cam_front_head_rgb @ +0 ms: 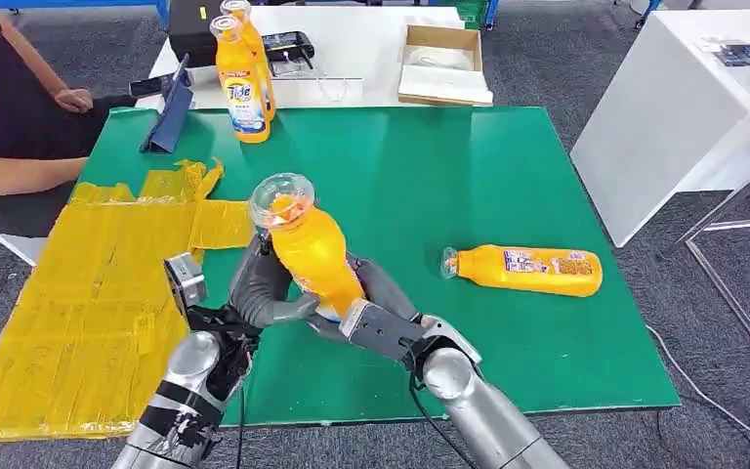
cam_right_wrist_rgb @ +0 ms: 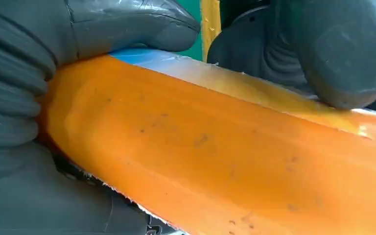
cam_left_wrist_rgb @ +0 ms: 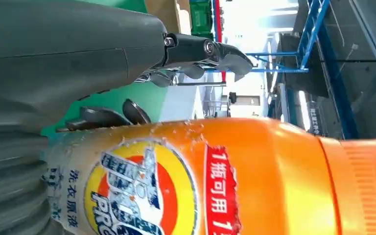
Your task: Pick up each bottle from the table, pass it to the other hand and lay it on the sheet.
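Over the green table (cam_front_head_rgb: 508, 176), near its front edge, both hands meet at one orange bottle (cam_front_head_rgb: 314, 252). The left hand (cam_front_head_rgb: 259, 288) is open beside the bottle's lower body on the sheet side; the right hand (cam_front_head_rgb: 371, 303) clasps the same lower body from the other side. Only the right hand grips it. The bottle stands tilted, clear cap toward the camera and up.

Bottle count: four. One held as above. One lying on its side (cam_front_head_rgb: 525, 269) on the table, to the robot's right, cap pointing toward the held bottle, well apart from it. Two upright (cam_front_head_rgb: 242, 83) at the far left corner of the table, one just behind the other and touching or nearly so.

Sheet count: one. The yellow sheet (cam_front_head_rgb: 88, 303) covers the left side of the table and hangs past its edge, wrinkled; no bottle lies on it.

A person's arm (cam_front_head_rgb: 20, 171) rests beside the far left of the table. A blue tablet stand (cam_front_head_rgb: 168, 115) sits near the upright pair. A white table (cam_front_head_rgb: 352, 59) behind carries a cardboard box (cam_front_head_rgb: 441, 63).

The left wrist view shows the held bottle's printed label (cam_left_wrist_rgb: 142, 196) and orange collar, with one dark finger (cam_left_wrist_rgb: 200, 51) extended clear of the bottle. The right wrist view shows the plain orange flank (cam_right_wrist_rgb: 215, 156), the right thumb (cam_right_wrist_rgb: 137, 24) pressed on it, and the left hand (cam_right_wrist_rgb: 333, 54) open at its far side.
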Tool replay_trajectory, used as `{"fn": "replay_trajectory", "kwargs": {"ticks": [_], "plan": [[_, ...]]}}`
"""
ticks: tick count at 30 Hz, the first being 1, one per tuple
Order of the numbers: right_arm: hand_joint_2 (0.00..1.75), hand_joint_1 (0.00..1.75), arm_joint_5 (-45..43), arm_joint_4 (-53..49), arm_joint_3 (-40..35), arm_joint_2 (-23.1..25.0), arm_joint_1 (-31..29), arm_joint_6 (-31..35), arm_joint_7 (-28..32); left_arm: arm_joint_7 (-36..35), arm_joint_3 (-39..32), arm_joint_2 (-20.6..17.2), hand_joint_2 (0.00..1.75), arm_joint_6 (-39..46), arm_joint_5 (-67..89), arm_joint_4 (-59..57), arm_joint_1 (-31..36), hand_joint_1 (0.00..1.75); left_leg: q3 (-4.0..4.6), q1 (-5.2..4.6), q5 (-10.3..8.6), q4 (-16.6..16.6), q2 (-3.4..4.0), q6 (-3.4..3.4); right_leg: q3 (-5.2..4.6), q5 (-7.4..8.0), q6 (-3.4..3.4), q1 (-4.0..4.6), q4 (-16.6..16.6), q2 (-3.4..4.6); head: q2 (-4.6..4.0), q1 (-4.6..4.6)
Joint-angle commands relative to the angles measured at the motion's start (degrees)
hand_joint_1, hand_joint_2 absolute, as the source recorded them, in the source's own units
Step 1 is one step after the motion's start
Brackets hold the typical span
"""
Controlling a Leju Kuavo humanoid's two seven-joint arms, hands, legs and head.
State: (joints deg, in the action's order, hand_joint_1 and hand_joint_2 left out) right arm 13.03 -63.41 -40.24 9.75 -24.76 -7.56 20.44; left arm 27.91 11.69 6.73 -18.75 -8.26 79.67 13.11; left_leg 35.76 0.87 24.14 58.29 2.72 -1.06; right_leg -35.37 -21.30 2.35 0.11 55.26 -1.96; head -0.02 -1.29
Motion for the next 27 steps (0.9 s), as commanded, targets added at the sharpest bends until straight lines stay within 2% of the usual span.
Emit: {"fn": "replay_trajectory", "kwargs": {"ticks": [1,5,7,9,13,16,21,27], "plan": [[1.75,1.75,0.3,4.7,-5.4,-0.5,-1.9,-0.7,-0.1,-0.4,1.7,-1.0,1.75,1.0,0.8,-1.6,2.8,0.0,-0.28,-0.04,0.08,-0.1,-0.25,0.02,0.24,-0.14,-0.05,-0.09,0.1,0.09,0.0,0.02],[1.75,1.75,-0.3,3.9,-4.7,-2.1,-1.9,-0.3,-0.1,0.3,1.4,-1.4,1.75,2.3,2.4,-0.1,2.5,0.0,-0.21,-0.02,0.05,0.0,-0.22,0.02,0.18,-0.1,-0.04,-0.06,0.0,0.07,0.0,0.0],[1.75,1.75,0.0,0.2,-2.2,-4.6,-0.7,2.3,0.3,0.3,0.3,-2.1,1.75,2.4,2.3,1.0,1.5,0.0,-0.12,0.02,0.02,0.0,-0.18,0.02,0.12,-0.05,-0.03,-0.01,0.0,0.02,0.0,0.0],[1.75,1.75,4.0,-4.9,1.1,-7.0,0.9,7.0,-0.6,0.3,-1.3,-2.2,1.75,2.6,2.3,2.6,0.0,0.0,-0.2,-0.03,0.04,-0.1,-0.27,0.01,0.19,-0.1,-0.03,-0.06,0.0,0.0,0.0,0.02],[1.75,1.75,11.2,-11.6,7.4,-9.3,4.2,9.2,-2.7,0.5,-2.7,-1.9,1.75,1.9,3.3,5.3,-2.7,0.0,-0.2,-0.05,0.07,-0.1,-0.3,0.0,0.2,-0.13,-0.01,-0.09,0.0,0.0,0.0,0.02],[1.75,1.75,14.9,-13.7,8.7,-9.3,6.0,10.3,-2.9,0.6,-2.4,-1.4,1.75,1.6,4.1,6.1,-3.5,0.0,-0.24,-0.08,0.08,-0.1,-0.35,0.0,0.23,-0.16,-0.02,-0.11,0.0,-0.05,0.0,0.0],[1.75,1.75,19.7,-10.6,6.3,-7.3,4.0,10.7,-4.6,0.0,-2.1,-1.3,1.75,1.7,4.8,5.7,-3.0,0.0,-0.03,-0.04,0.05,0.0,-0.1,0.02,0.02,-0.04,-0.02,-0.05,0.0,0.06,0.0,0.0],[1.75,1.75,20.3,-8.3,5.1,-6.3,2.3,10.5,-4.9,-0.3,-1.4,-1.2,1.75,1.6,5.0,5.6,-2.7,0.0,-0.04,-0.05,0.03,0.0,-0.1,0.01,-0.01,-0.04,-0.02,-0.06,0.0,0.08,0.0,0.02]]}}
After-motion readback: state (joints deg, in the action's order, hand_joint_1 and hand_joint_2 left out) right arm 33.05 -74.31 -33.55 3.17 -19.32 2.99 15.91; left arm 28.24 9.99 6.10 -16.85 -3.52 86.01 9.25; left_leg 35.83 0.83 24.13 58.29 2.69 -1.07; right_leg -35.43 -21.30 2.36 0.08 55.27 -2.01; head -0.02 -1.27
